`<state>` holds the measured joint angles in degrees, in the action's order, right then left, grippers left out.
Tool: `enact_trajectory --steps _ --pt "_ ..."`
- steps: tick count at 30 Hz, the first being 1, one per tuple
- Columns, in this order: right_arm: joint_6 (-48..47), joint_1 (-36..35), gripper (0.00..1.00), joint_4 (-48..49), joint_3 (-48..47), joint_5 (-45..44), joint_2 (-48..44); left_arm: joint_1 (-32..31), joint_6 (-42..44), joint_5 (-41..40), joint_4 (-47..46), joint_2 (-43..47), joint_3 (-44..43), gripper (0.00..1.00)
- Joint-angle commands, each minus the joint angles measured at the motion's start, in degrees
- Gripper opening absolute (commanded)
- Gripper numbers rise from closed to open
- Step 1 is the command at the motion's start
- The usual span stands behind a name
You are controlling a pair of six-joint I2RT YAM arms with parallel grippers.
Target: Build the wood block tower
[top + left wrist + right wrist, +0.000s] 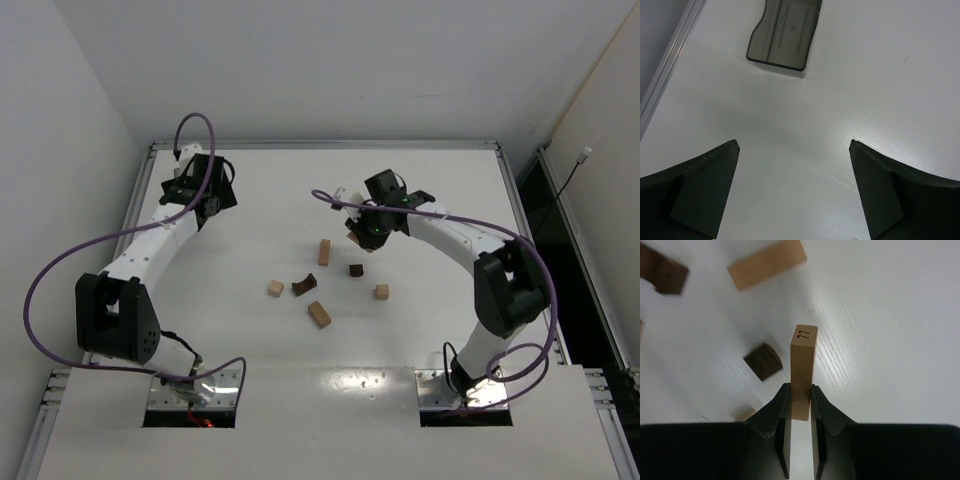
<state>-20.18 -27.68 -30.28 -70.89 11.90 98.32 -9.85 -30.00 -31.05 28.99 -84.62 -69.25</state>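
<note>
On the counter, a cube lies just left of the arch block. A bar lies in front of the arch block to the right, and a second bar behind it. A second cube and a small dark block with one rounded side lie to its right. Farther back, a third bar sits between the right gripper's jaws.

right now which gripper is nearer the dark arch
Right. The right gripper, shut on a tan bar, hangs behind the arch and to its right; the left gripper is open, far off at the left rear.
</note>
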Motion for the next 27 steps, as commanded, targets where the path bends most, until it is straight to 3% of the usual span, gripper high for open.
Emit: enact_trajectory --steps 1,6,27 --pt "-12.50 2.36 0.00 1.63 2.07 -1.88 0.10 0.79 0.38 0.29 -1.04 0.07 -2.29 0.91" --pt "-15.93 3.51 0.00 -1.44 2.07 -1.00 2.84 0.79 0.91 0.81 -1.04 -1.16 -3.96 0.91" --pt "-13.83 0.61 0.00 -7.41 -2.06 8.30 12.51 0.79 0.91 1.87 -1.04 -2.22 -3.96 0.90"
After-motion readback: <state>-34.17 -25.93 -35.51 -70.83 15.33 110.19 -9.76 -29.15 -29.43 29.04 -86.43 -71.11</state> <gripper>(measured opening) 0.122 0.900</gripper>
